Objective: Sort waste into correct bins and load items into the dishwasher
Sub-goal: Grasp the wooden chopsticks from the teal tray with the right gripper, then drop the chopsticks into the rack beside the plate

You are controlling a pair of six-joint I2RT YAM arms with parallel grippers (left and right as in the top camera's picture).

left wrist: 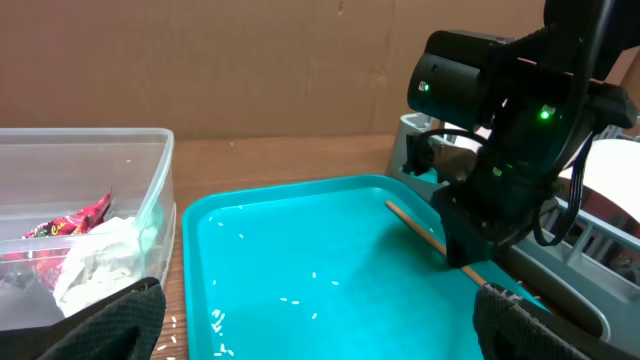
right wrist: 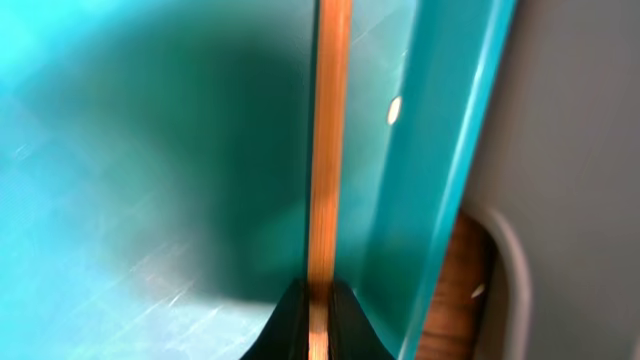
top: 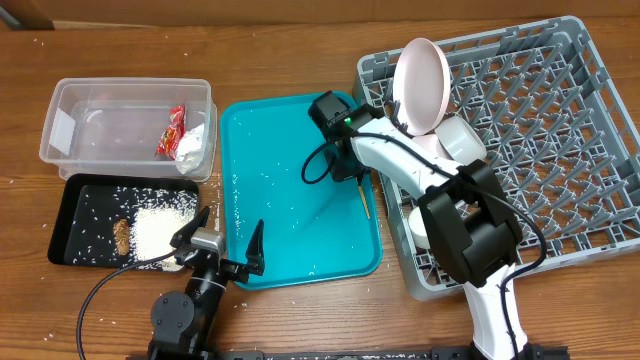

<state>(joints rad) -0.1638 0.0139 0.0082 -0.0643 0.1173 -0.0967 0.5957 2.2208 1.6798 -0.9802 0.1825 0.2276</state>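
My right gripper (top: 352,172) is shut on a thin wooden chopstick (right wrist: 328,150) at the right edge of the teal tray (top: 290,190); the stick's low end (top: 364,203) rests on the tray. My left gripper (top: 228,245) is open and empty over the tray's near left corner. The clear tub (top: 70,125) holds the red wrapper (top: 173,130) and white tissue (top: 192,145). The black tray (top: 75,210) holds rice (top: 160,228) and a brown scrap (top: 122,236). The grey dish rack (top: 560,150) holds an upright plate (top: 420,72), a bowl (top: 462,138) and a white cup (top: 416,222), partly hidden by the arm.
Loose rice grains (left wrist: 300,295) lie scattered on the teal tray. In the left wrist view the right arm (left wrist: 500,130) stands over the tray's far right side, and the chopstick (left wrist: 415,228) slants beside the rack. Wooden table (top: 300,60) surrounds everything.
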